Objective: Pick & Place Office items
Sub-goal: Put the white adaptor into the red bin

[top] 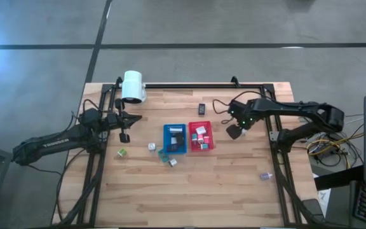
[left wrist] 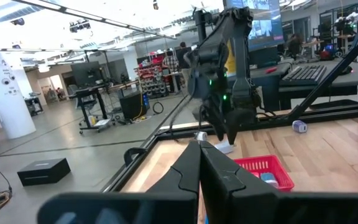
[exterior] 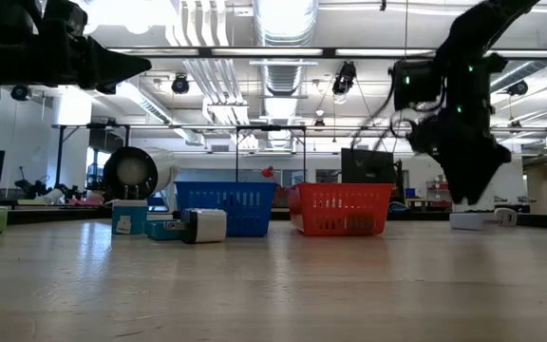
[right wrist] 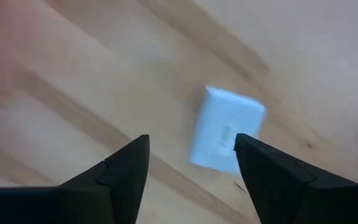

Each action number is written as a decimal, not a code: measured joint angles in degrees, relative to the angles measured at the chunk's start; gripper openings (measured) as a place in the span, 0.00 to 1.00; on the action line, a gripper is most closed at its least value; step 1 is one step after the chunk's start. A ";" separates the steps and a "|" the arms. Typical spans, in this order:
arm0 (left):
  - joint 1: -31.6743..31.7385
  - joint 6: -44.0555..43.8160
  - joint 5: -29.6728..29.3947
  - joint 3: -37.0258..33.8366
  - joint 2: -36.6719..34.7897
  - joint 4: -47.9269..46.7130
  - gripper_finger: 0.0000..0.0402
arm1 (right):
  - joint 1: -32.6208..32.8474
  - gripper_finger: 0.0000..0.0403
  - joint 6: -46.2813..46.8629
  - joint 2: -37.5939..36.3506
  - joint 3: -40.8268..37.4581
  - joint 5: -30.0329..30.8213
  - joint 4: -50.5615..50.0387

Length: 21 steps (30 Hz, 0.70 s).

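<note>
Fingers spread wide on my right claw (right wrist: 191, 171), hovering beside the red tray (top: 201, 145). White block (right wrist: 226, 137) lies on the bare wood straight ahead, between my tips, long axis running away from me.

R arm (top: 235, 132) beside red tray (top: 201, 137), blue tray (top: 175, 138) adjacent

A big robot lab or workshop is shown. A pale wooden table (top: 189, 184) in a black metal frame is set on a grey concrete floor (top: 37, 76). Silver ceiling pipes (exterior: 283, 24), desks and screens are seen behind.
</note>
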 joint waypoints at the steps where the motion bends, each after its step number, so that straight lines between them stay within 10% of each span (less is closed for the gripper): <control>1: 0.01 0.00 0.00 0.00 0.00 0.00 0.03 | 0.26 0.59 0.27 -0.98 0.55 0.28 0.33; 13: -0.01 0.00 0.00 0.00 0.02 0.00 0.03 | 0.17 0.85 4.88 1.91 -0.71 5.45 -1.00; 21: 0.00 0.00 0.01 0.00 0.02 -0.01 0.03 | -0.02 0.83 1.70 9.39 -1.05 6.75 3.92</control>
